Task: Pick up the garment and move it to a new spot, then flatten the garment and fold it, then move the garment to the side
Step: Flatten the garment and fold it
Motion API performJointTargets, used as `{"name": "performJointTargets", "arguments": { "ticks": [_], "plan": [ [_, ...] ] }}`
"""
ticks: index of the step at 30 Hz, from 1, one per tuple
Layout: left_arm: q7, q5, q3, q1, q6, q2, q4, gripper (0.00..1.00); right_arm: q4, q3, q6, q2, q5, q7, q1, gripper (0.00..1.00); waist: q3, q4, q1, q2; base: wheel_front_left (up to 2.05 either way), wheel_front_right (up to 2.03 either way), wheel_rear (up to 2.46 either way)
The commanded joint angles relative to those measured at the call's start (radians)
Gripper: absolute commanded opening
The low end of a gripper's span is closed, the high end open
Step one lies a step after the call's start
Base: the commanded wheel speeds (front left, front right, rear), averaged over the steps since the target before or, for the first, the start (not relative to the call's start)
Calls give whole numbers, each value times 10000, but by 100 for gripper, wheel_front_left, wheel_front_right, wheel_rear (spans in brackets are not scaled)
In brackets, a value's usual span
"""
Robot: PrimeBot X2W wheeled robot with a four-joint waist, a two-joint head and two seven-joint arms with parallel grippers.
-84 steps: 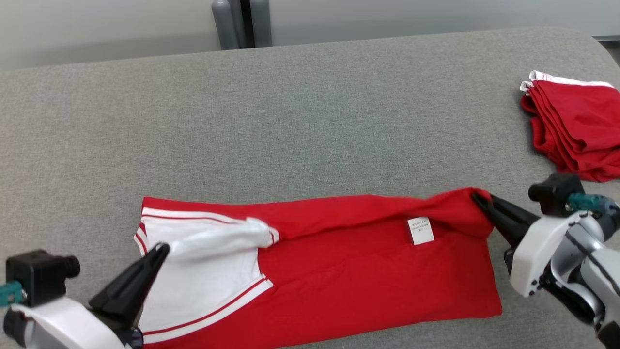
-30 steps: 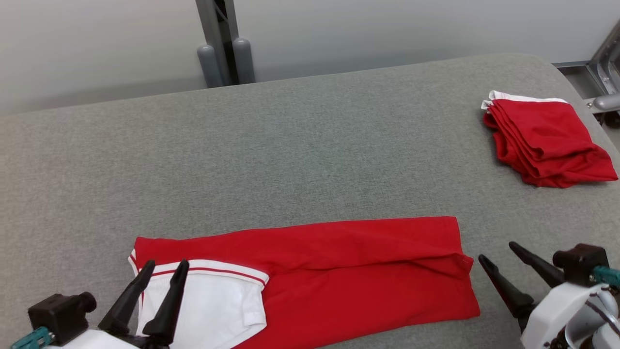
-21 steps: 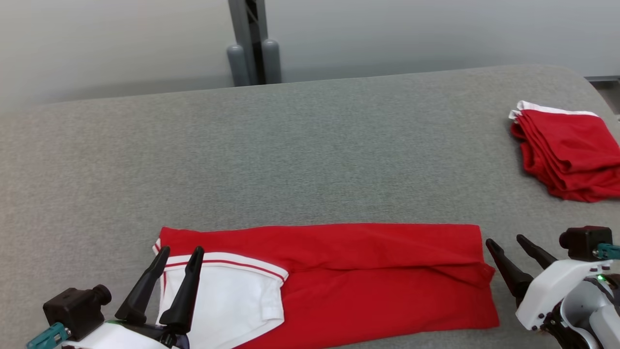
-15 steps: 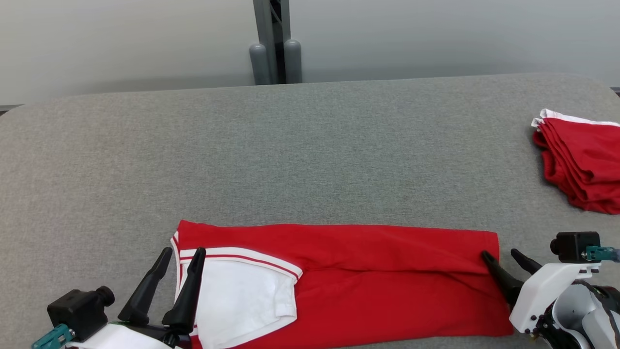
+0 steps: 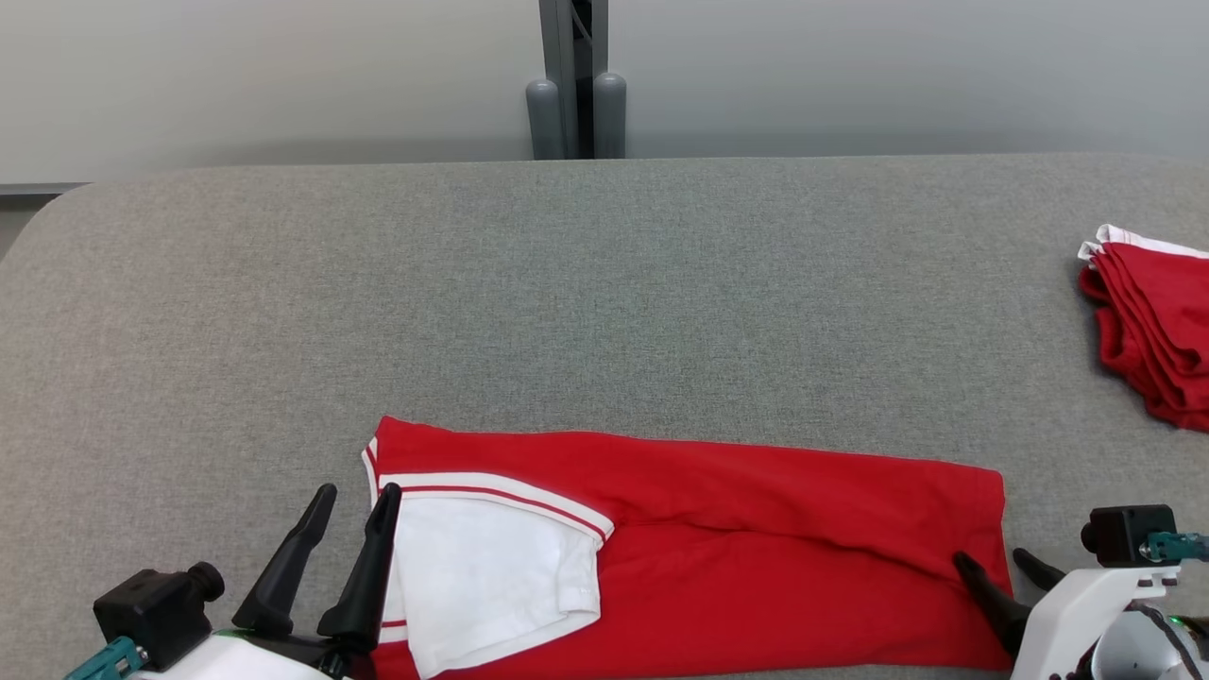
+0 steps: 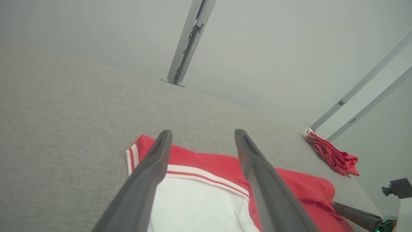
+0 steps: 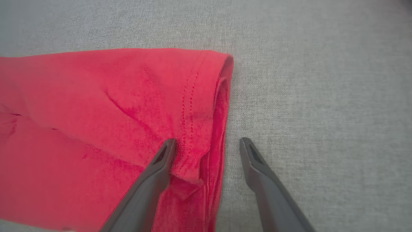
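Observation:
The garment [image 5: 756, 538] is red with a white, red-striped sleeve. It lies folded into a long band near the front edge of the grey padded table [image 5: 567, 302]. My left gripper [image 5: 357, 491] stands open over the garment's left end, its fingers at the left edge of the white sleeve [image 6: 196, 206]. My right gripper [image 5: 994, 559] is open at the right hem [image 7: 222, 106]: one finger rests over the red cloth, the other over bare table. Neither holds anything.
A second red garment [image 5: 1152, 331], folded with white trim, lies at the table's far right edge [image 6: 331, 154]. A grey post [image 5: 576, 94] stands behind the table against a pale wall. Bare grey surface stretches behind the garment.
The head camera has turned, shifting the whole picture. My right gripper has opened and let go of the garment's right hem, one finger now over the cloth. The left gripper holds its place at the sleeve's edge.

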Motion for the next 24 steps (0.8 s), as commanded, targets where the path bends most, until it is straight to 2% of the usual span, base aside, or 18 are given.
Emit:
{"name": "performJointTargets", "arguments": {
  "ticks": [1, 6, 8, 11, 12, 17, 24],
  "plan": [
    [-40, -38, 17, -36, -36, 25, 24, 100, -24, -32, -2, 117, -146, 227, 288, 100, 4, -2, 0, 0, 0, 0, 0],
    [-76, -67, 11, -65, -60, 37, 49, 100, -542, -147, 8, 612, -501, 716, 522, 100, 28, -1, 0, 0, 0, 0, 0],
    [-80, -62, 0, -101, -67, 42, 59, 100, -699, -177, 10, 751, -667, 784, 460, 45, 37, 11, 0, 0, 0, 0, 0],
    [-70, -81, 3, -139, -73, 46, 76, 100, -812, -335, 8, 829, -853, 741, 296, 4, 45, 30, 0, 0, 0, 0, 0],
    [-80, -82, 13, -135, -74, 54, 84, 100, -841, -446, 5, 837, -888, 673, 234, 0, 47, 32, 0, 0, 0, 0, 0],
    [-131, -111, 60, -33, -29, 73, 105, 100, -1109, -931, -2, 738, -849, 680, 52, 0, 29, -63, 0, 0, 0, 0, 0],
    [-184, -133, -3, -31, -77, 30, 136, 100, -1667, -1600, -2, 162, -717, 1185, -61, 0, -38, -480, 0, 0, 0, 0, 0]
  ]
}}
